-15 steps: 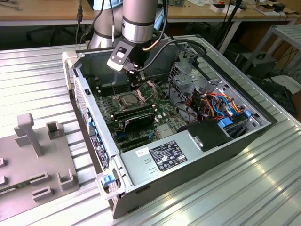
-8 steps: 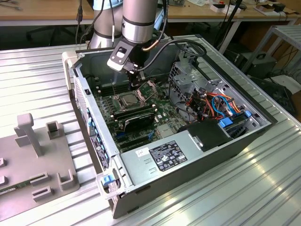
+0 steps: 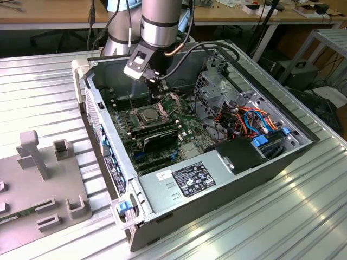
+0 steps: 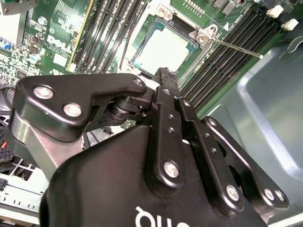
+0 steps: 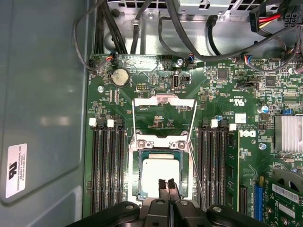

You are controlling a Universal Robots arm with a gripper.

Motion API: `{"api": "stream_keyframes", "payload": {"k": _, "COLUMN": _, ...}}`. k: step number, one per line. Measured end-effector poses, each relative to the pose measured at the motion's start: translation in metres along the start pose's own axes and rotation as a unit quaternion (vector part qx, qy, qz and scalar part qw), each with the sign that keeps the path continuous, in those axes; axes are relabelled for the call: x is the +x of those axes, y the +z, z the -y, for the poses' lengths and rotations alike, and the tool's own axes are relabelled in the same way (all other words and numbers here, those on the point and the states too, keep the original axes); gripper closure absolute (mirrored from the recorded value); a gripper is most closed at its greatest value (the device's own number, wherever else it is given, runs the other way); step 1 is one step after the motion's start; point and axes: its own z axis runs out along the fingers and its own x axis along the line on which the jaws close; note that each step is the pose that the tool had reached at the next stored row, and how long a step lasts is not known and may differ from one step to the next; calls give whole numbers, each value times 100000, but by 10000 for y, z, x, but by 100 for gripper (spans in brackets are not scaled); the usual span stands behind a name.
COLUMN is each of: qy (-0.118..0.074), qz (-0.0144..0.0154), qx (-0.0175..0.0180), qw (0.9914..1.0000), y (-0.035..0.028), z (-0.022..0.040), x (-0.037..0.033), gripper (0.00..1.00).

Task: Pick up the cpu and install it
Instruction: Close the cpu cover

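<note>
Silvery cpu [image 5: 161,174] lying in socket [image 5: 135,185], my claw [image 3: 156,99] just over it (pinched shut, gripping nothing), upper middle of the exterior view.

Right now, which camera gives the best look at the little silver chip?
The first wrist view: it looks squarely down on the cpu lying in its socket, the gripper overlapping one edge. The second wrist view shows it slanted, beyond the gripper. The exterior view shows it small and distant.

Cpu [image 5: 158,170] in socket [image 5: 135,179]; memory slots [image 5: 106,165] either side of socket; tool [image 5: 166,182] just over socket; socket on board [image 5: 218,94] inside case [image 3: 227,200]; case on tabletop [image 3: 260,233].
</note>
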Motion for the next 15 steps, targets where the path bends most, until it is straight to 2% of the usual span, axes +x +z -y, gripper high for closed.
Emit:
{"api": "stream_keyframes", "payload": {"k": 6, "qy": -12, "qz": 8, "qx": 7, "qw": 100000, "y": -3, "z": -3, "x": 0, "gripper": 89}}
{"api": "stream_keyframes", "payload": {"k": 9, "qy": 1, "qz": 14, "qx": 10, "qw": 100000, "y": -1, "z": -33, "x": -1, "gripper": 89}}
{"api": "stream_keyframes", "payload": {"k": 11, "qy": -3, "qz": 6, "qx": 7, "qw": 100000, "y": 4, "z": -105, "x": -2, "gripper": 89}}
{"api": "stream_keyframes", "payload": {"k": 13, "qy": -1, "qz": 7, "qx": 6, "qw": 100000, "y": 6, "z": -144, "x": -2, "gripper": 89}}
{"api": "stream_keyframes", "payload": {"k": 15, "qy": -3, "qz": 7, "qx": 6, "qw": 100000, "y": 10, "z": -219, "x": -4, "gripper": 89}}
